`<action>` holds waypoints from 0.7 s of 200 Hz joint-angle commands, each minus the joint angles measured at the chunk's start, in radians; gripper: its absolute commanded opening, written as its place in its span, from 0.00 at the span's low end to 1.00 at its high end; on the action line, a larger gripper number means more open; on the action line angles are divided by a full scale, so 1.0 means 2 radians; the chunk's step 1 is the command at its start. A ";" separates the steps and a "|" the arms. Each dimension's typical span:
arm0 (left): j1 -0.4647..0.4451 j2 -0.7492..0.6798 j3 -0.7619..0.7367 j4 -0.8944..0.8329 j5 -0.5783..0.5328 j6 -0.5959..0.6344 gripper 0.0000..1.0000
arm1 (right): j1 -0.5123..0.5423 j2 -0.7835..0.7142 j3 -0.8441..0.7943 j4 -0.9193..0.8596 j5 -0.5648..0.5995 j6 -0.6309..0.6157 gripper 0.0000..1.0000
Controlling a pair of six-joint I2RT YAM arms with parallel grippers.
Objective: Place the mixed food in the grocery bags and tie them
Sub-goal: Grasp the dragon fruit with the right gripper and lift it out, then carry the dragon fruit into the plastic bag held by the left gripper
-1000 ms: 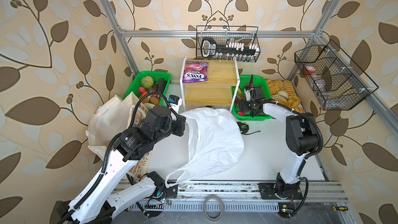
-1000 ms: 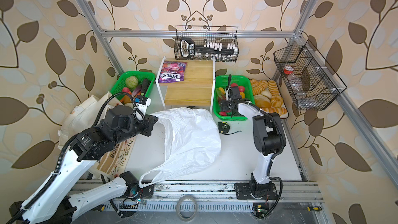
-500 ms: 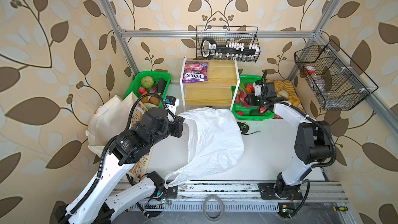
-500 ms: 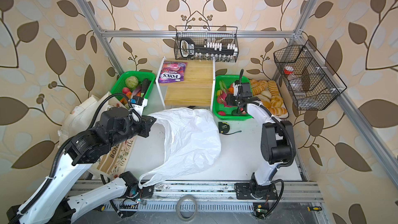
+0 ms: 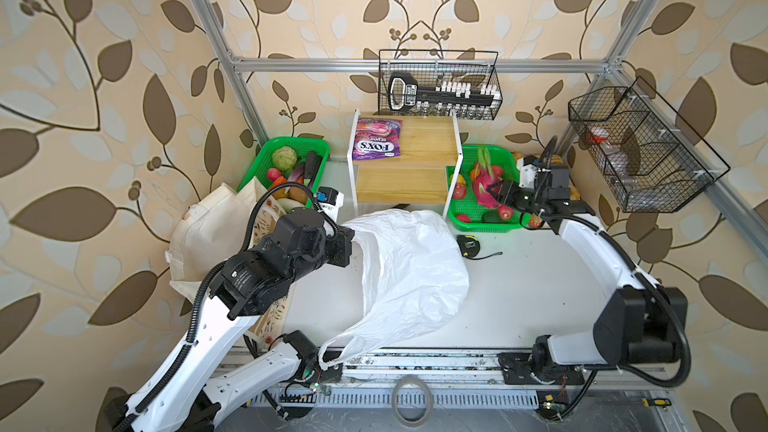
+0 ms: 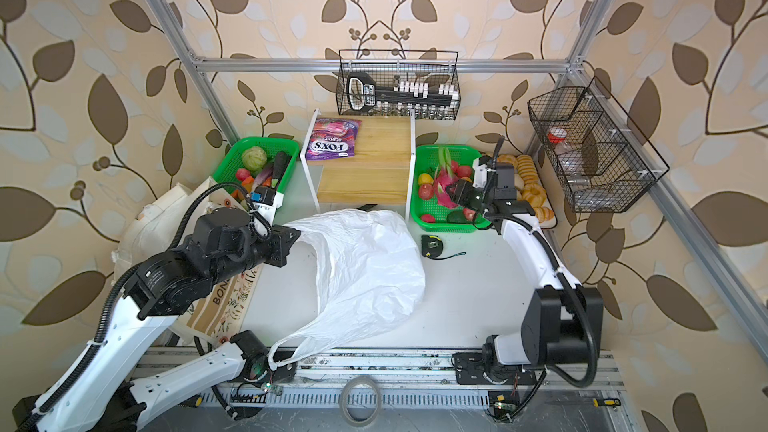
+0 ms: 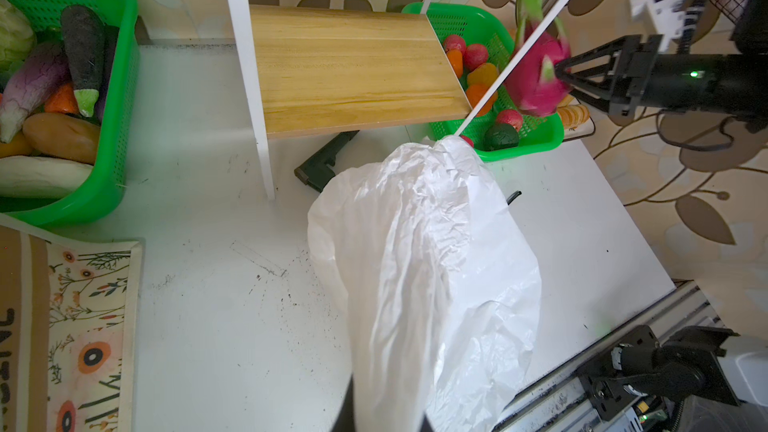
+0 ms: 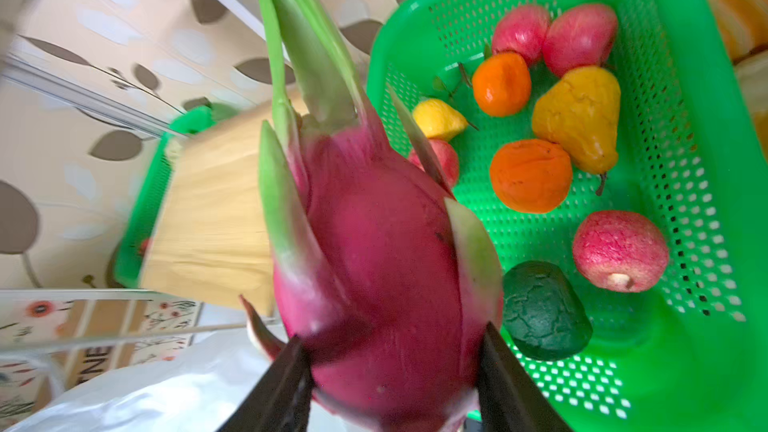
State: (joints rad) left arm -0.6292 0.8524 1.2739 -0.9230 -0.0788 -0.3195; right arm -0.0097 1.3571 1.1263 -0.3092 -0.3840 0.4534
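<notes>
Looking at the right side, we see the right claw (image 5: 496, 193) clamped on the pink dragon fruit (image 8: 374, 243). Its two black fingers (image 8: 286, 388) squeeze the fat end. The fruit looks lifted up over the green basket (image 5: 486, 228), clear of the other toy fruit. Its long way runs from the claw out to the green leaf tips. In both top views the tips point to the back wall.

The white plastic bag (image 5: 411, 268) lies on the desk (image 5: 540, 284), to the left of the fruit and nearer the front. The left claw (image 5: 350, 243) is shut tight on the bag's top edge and holds it up a bit. The open mouth seems to be on that left side, facing away from the fruit. So we think the right claw has to carry the fruit over the bag's round back to reach the mouth. The right arm is nearer the fruit, and the left arm is nearer the mouth.

The fruit is egg shaped, smooth and pink, with pointy green flaps. The bag is thin, crinkly and floppy, so we think it may sag shut. The basket is hard plastic full of little holes. The cream cloth bag (image 5: 208, 230) lies at the far left, partly under the left arm.
</notes>
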 commanded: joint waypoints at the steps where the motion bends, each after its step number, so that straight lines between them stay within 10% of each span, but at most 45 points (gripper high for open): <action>1: -0.002 -0.005 0.025 0.001 -0.007 -0.009 0.00 | -0.008 -0.063 -0.034 0.001 -0.069 0.030 0.43; 68: -0.002 0.010 0.041 0.000 -0.016 -0.020 0.00 | 0.044 -0.257 -0.129 0.008 -0.201 0.096 0.43; 140: -0.002 0.022 0.069 -0.001 0.005 -0.040 0.00 | 0.438 -0.243 -0.121 0.058 0.016 0.048 0.43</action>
State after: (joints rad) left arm -0.6292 0.8986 1.3521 -0.9245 -0.0845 -0.3714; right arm 0.6846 0.8089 0.8696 -0.2665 -0.5678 0.6048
